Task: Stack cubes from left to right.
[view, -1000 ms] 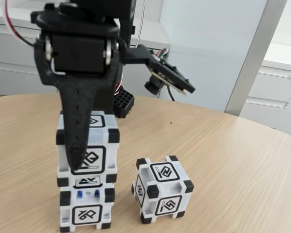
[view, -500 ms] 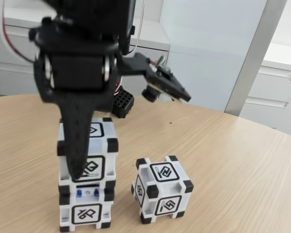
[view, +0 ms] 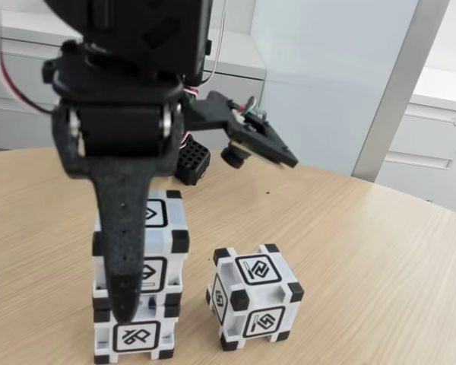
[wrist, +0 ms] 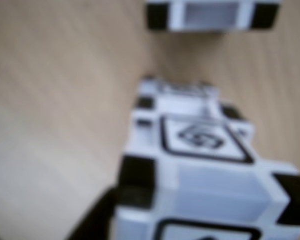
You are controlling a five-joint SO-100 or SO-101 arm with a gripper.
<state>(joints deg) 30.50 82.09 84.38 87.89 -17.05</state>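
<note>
Over the last second we saw the upper cube (view: 161, 228) sink the last little way: a second before, a narrow face with a glyph showed between it and the bottom cube (view: 135, 334), and by this moment the upper one sat flush on the lower, the pair forming a two-high stack at the left of the fixed view. The arm's head had tilted a bit as well, its camera bracket (view: 251, 137) dropping lower.

We found the gripper (view: 125, 304) over the front of that stack, its long black finger (view: 125, 243) lying down across the upper cube's near face with the tip reaching the seam between the two cubes. Whether the jaws clamped the cube or had let it go, we could not tell (the second finger was hidden behind the stack).

The third cube (view: 253, 296) stood alone on the wooden table (view: 365, 258), just beside the stack to its right in the fixed view, apart from it.

The wrist view was blurred; we made out the upper cube (wrist: 205, 165) close below the lens, and the edge of another cube (wrist: 212, 15) at the top.
</note>
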